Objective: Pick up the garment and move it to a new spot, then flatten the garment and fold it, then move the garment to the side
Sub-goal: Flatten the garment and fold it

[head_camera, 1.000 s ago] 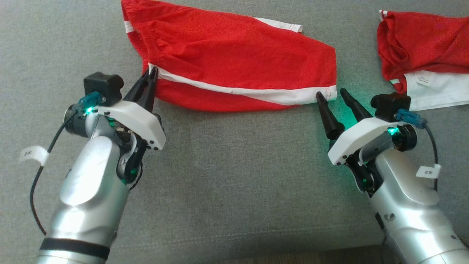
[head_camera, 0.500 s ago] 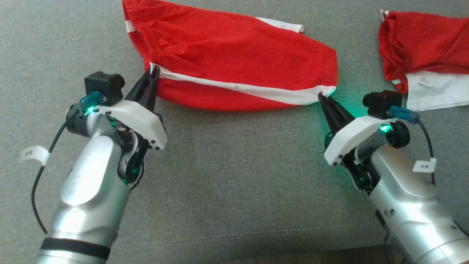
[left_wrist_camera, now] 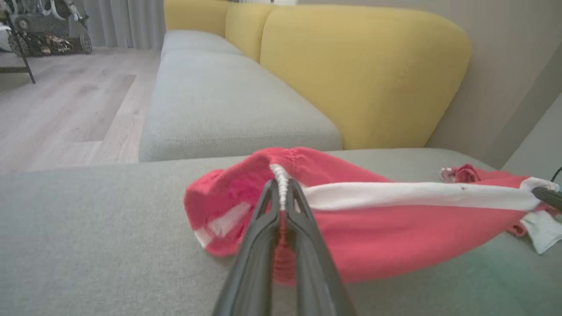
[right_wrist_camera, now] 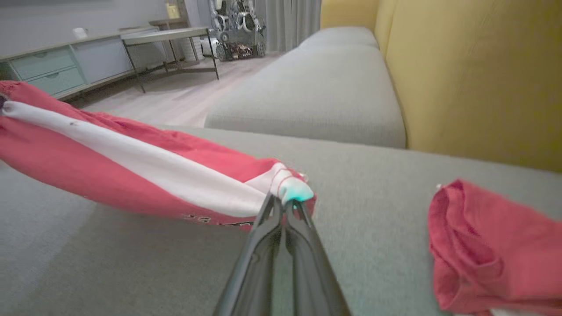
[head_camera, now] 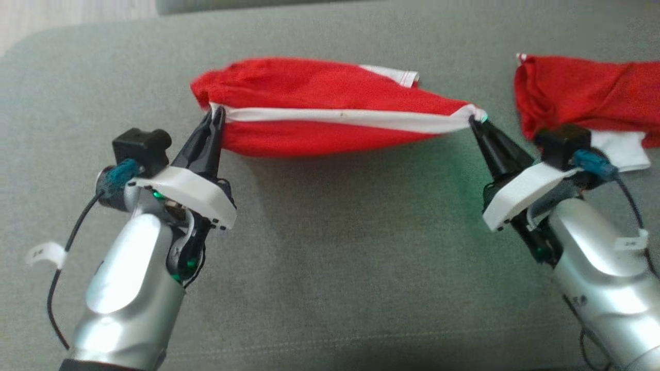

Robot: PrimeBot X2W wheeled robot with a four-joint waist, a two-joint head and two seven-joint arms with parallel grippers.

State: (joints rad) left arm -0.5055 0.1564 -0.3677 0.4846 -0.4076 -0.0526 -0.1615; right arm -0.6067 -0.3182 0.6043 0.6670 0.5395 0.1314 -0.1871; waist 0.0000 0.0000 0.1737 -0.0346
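Note:
The garment is a pair of red shorts with a white side stripe, stretched between my two grippers above the grey sofa seat. My left gripper is shut on its left end at the stripe, and the left wrist view shows the fabric pinched between the fingers. At the right end of the stripe, my right gripper is shut on the hem corner; the right wrist view has that corner bunched at the fingertips. The garment sags a little in the middle, its far edge hanging behind.
A second red and white garment lies crumpled on the seat to the right, close to my right wrist. The grey cushion spreads wide in front. Yellow backrests rise behind, and wooden floor lies beyond the seat's edge.
My right gripper closed on the garment's right corner. Both arms then lifted the front edge, so the shorts now hang stretched between them. The head camera has also tilted.

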